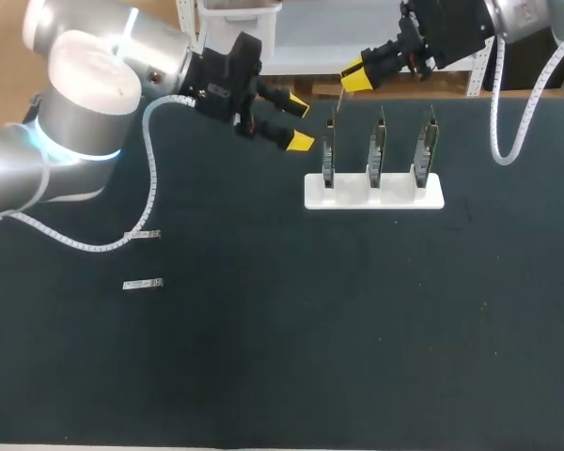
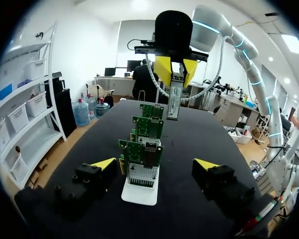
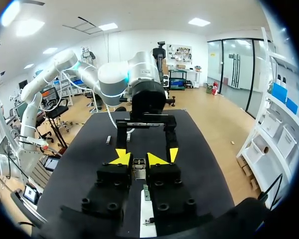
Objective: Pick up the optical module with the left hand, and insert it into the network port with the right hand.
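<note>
Black matting covers the table (image 1: 357, 357). Taking its middle as the clock's centre in the head view, a white stand (image 1: 352, 194) sits between 1 and 2 o'clock. It holds three green circuit boards (image 1: 378, 148), each upright on edge in its own slot, in a row and apart from one another. In the left wrist view the nearest board (image 2: 141, 152) shows a silvery port cage (image 2: 141, 175) at its lower end, just above the stand's base.

The right gripper (image 1: 355, 76) hangs at about 1 o'clock, up by the table's far edge. Seen from the head view, it lies at 12 o'clock from the leftmost board. Its yellow tips are clamped on the optical module (image 1: 339, 97), a thin silvery bar. In the left wrist view the bar hangs straight down from the pinch, to the right of the farthest board of the row. In the right wrist view the module sits squeezed between the two tips, with the stand under the gripper.

The left gripper (image 1: 299, 123) is at 12 o'clock, at 10 o'clock from the leftmost board. Its fingers are spread wide apart with nothing between them. It does not touch the boards. From its own wrist view it faces down the row of boards.

Two spare modules (image 1: 143, 235) lie flat on the matting near 9 o'clock, one above the other and apart, well away from the stand.
</note>
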You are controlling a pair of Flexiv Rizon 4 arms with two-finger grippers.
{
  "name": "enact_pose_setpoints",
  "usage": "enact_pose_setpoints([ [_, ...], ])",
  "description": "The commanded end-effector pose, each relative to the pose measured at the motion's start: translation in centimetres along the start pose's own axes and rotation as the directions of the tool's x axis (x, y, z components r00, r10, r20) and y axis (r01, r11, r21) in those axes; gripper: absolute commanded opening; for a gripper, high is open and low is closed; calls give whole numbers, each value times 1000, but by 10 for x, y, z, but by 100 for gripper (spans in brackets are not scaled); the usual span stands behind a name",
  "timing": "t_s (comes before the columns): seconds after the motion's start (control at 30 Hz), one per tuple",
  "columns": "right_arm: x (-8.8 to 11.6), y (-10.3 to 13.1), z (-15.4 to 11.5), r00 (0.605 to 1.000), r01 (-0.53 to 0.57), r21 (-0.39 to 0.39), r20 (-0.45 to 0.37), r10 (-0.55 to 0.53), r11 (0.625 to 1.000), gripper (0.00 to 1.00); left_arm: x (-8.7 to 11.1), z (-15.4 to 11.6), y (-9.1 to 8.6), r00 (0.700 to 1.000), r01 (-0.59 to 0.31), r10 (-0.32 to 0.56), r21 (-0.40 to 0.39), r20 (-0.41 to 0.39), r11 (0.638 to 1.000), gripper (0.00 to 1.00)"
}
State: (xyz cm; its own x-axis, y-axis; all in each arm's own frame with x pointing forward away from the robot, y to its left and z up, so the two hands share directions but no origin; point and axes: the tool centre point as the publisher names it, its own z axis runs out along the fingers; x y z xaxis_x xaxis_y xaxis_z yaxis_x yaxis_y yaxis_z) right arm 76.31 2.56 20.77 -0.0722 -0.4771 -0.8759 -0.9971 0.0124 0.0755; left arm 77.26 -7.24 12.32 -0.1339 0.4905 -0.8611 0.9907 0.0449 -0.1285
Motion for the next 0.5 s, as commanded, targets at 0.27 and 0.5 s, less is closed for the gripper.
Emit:
enact_pose_setpoints([
  [0.27,2,3,-2,1000,0,12,14,0,1000,0,6,11,7,997,18,-15,39,-78,999,100],
  [0.5,4,2,-4,1000,-3,17,19,3,1000,0,11,11,10,996,31,-28,39,-89,999,100],
])
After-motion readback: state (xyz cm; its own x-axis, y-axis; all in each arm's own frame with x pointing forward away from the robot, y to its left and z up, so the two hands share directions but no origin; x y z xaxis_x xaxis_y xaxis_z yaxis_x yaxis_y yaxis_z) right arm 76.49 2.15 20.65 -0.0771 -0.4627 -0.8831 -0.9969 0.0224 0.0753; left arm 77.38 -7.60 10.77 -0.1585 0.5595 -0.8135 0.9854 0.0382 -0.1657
